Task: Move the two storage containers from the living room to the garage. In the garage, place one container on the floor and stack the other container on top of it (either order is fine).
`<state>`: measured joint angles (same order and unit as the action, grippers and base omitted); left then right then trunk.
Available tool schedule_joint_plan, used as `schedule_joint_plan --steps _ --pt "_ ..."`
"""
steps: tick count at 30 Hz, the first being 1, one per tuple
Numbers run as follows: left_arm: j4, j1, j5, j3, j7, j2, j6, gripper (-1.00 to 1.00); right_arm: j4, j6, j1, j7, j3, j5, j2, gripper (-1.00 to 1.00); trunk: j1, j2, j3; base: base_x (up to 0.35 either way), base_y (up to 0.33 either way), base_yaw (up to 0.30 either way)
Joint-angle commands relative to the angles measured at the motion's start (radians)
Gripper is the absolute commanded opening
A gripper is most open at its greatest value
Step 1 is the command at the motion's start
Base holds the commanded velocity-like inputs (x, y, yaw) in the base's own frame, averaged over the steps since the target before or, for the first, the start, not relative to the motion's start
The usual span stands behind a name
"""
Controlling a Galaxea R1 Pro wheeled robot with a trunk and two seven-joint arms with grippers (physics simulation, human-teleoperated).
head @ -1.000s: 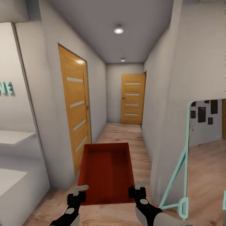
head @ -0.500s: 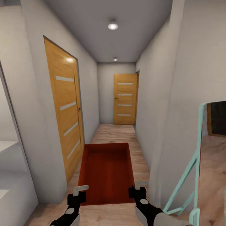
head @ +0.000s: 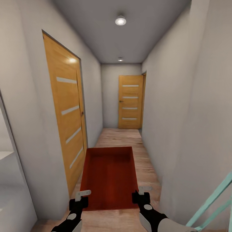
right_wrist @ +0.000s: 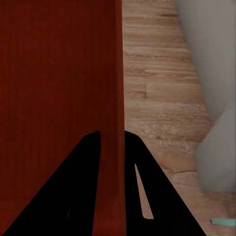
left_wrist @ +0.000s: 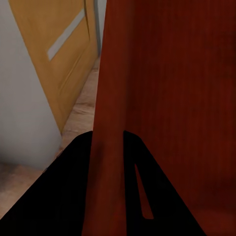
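orange-red container (head: 109, 177) at 12 o'clock looks stiff, smooth, slip-prone; my left gripper (head: 80, 195) and right gripper (head: 139, 190) each pinch a near-corner wall.

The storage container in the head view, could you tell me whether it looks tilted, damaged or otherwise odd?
Nothing stands out. The storage container sits level and intact, its near rim clamped by the left tool and the right tool, over the hallway's wood floor.

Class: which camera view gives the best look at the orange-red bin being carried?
The head view: it shows the whole open-topped bin in the hallway, each gripper at a near corner. The left wrist view and right wrist view show just one wall close-up, clamped between the jaws.
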<state>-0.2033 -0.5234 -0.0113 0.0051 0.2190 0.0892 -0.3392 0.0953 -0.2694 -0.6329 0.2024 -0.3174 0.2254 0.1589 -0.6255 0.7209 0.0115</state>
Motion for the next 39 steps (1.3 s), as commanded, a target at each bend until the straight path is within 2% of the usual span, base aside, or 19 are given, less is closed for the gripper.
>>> schedule_joint_plan --steps 1,30,39 --pt "0.0 -0.001 0.013 0.027 0.0 0.001 0.003 -1.0 0.001 0.001 -0.001 -0.009 0.02 -0.003 0.001 -1.0 -0.001 0.001 0.001 0.313 0.132 0.0" --pt "0.001 -0.001 0.013 0.027 0.0 0.001 0.002 -1.0 0.001 0.001 -0.001 -0.009 0.02 -0.003 0.001 -1.0 -0.001 0.001 0.001 0.316 0.113 0.0" --pt "0.008 -0.001 0.014 0.027 0.0 0.002 0.006 -1.0 0.001 0.001 -0.001 -0.009 0.02 -0.003 0.001 -1.0 -0.001 0.001 0.001 0.322 0.02 0.0"
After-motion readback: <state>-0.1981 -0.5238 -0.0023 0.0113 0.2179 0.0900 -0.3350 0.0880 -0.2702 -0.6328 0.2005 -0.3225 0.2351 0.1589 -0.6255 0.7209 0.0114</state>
